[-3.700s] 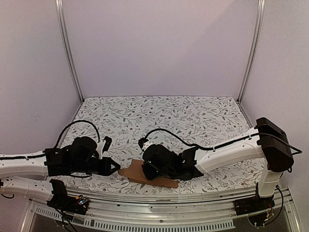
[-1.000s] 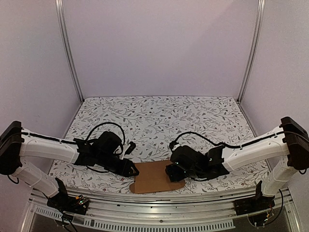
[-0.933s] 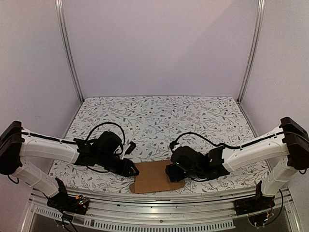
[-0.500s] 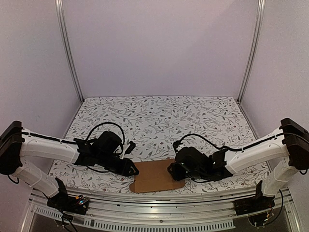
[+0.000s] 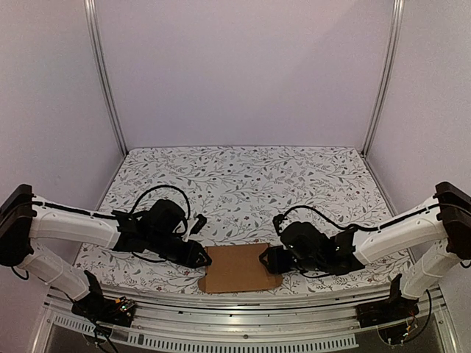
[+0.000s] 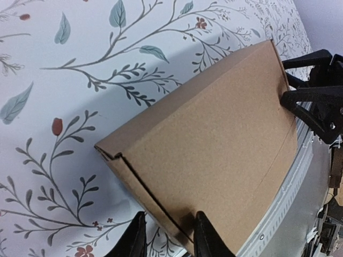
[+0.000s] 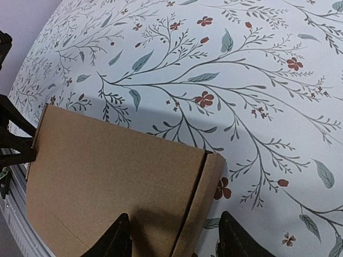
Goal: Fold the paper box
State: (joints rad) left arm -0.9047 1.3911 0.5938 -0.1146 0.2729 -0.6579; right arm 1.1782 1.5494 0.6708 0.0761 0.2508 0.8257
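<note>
The paper box (image 5: 237, 268) is plain brown cardboard lying flat and closed near the table's front edge. My left gripper (image 5: 200, 257) is at its left edge. In the left wrist view the box (image 6: 214, 144) has its near edge between the fingers of the left gripper (image 6: 170, 215). One finger rests over the top panel and the other is beside the wall, with cloth showing in the gap. My right gripper (image 5: 266, 257) is at the right edge. Its wrist view shows the box (image 7: 107, 171) and the open right gripper (image 7: 174, 214) astride the side flap.
A floral tablecloth (image 5: 243, 184) covers the table. A metal rail (image 5: 243, 305) runs along the near edge, just in front of the box. Upright frame posts (image 5: 103, 81) and plain walls close in the back and both sides.
My right gripper has slid right, off the box's top, and now sits at its right edge. The left gripper and the box have stayed put over the last second.
</note>
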